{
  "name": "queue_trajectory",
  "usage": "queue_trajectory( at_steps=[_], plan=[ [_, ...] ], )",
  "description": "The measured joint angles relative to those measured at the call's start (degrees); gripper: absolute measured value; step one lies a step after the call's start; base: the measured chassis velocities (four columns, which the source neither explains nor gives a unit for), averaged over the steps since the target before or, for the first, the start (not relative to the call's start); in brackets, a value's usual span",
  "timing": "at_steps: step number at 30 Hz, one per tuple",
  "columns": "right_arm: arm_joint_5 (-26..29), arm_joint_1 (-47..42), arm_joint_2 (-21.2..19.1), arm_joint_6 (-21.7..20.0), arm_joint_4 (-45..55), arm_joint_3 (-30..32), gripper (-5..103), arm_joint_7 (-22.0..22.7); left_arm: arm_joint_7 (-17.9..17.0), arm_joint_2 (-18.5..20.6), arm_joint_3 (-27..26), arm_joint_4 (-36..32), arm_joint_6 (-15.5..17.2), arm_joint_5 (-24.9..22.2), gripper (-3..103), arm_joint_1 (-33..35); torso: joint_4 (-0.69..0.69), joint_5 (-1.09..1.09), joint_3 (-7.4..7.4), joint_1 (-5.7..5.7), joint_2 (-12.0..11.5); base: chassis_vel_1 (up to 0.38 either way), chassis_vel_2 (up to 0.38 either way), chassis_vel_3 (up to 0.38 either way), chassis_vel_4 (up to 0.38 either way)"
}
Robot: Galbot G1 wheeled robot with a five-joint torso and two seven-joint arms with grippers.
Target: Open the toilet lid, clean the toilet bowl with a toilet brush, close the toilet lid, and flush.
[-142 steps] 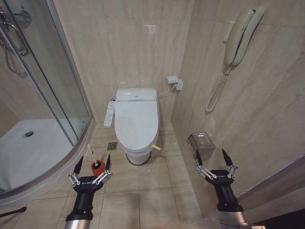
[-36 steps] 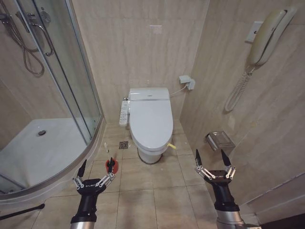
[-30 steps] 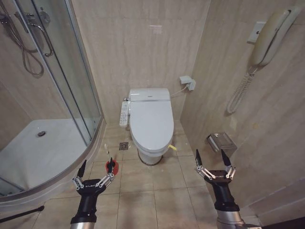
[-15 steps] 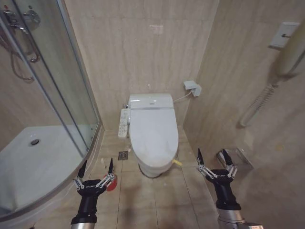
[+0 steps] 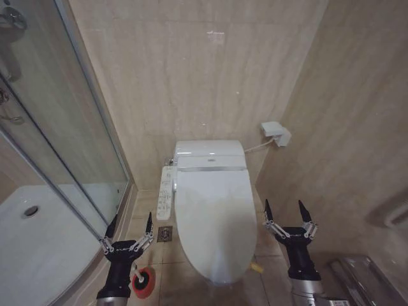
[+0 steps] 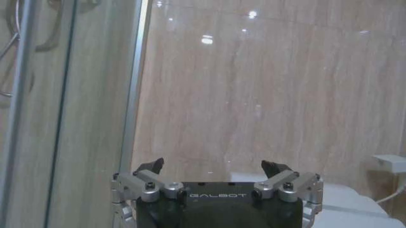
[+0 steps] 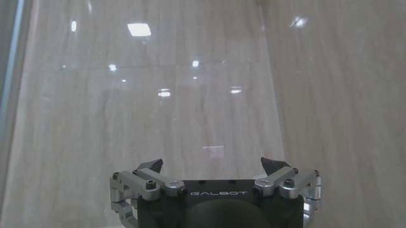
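The white toilet lid (image 5: 213, 223) lies shut over the toilet bowl, which it hides; a yellow strap (image 5: 257, 266) sticks out at its right front edge. A white button panel (image 5: 165, 194) runs along the toilet's left side. On the floor to the left of the toilet stands the red cup holder (image 5: 143, 282) of the toilet brush, half hidden behind my left arm. My left gripper (image 5: 131, 222) hangs open above it, holding nothing. My right gripper (image 5: 284, 211) is open and empty to the right of the lid. The toilet's tank top (image 6: 368, 209) shows past the left gripper (image 6: 212, 167) in its wrist view.
A glass shower enclosure (image 5: 70, 153) with a white tray (image 5: 32, 242) fills the left. Beige tiled walls close in behind and on the right. A white wall box (image 5: 275, 133) with a cable sits right of the tank. A floor drain (image 5: 165, 234) lies beside the toilet.
The whole view has shifted: the robot has come closer to the toilet, which now looms larger and lower. Both grippers keep their open pose in front of the camera.
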Motion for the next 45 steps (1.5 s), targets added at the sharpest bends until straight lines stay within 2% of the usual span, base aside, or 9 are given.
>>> queue_trajectory(
  at_steps=[5,30,45],
  plan=[
    [-0.5,-0.4,0.3,0.2,0.0,-0.5,100,0.0,0.0,0.0,0.0,1.0,0.0,-0.2,100,-0.6,-0.05,0.02,-0.03,-0.08,0.0,0.033,-0.049,-0.043,0.042],
    [-0.2,4.1,2.6,0.4,-7.9,-1.9,100,-0.3,0.1,0.7,0.8,7.8,0.1,-2.1,100,-5.8,-0.03,0.01,0.00,-0.02,0.0,0.011,-0.014,-0.012,0.009],
    [0.7,1.0,1.1,3.9,-7.3,-0.4,100,-0.5,-0.1,-0.2,1.2,5.0,-0.4,-0.5,100,-3.6,-0.02,0.01,-0.01,-0.03,0.0,0.000,0.000,0.000,0.000]
  ],
)
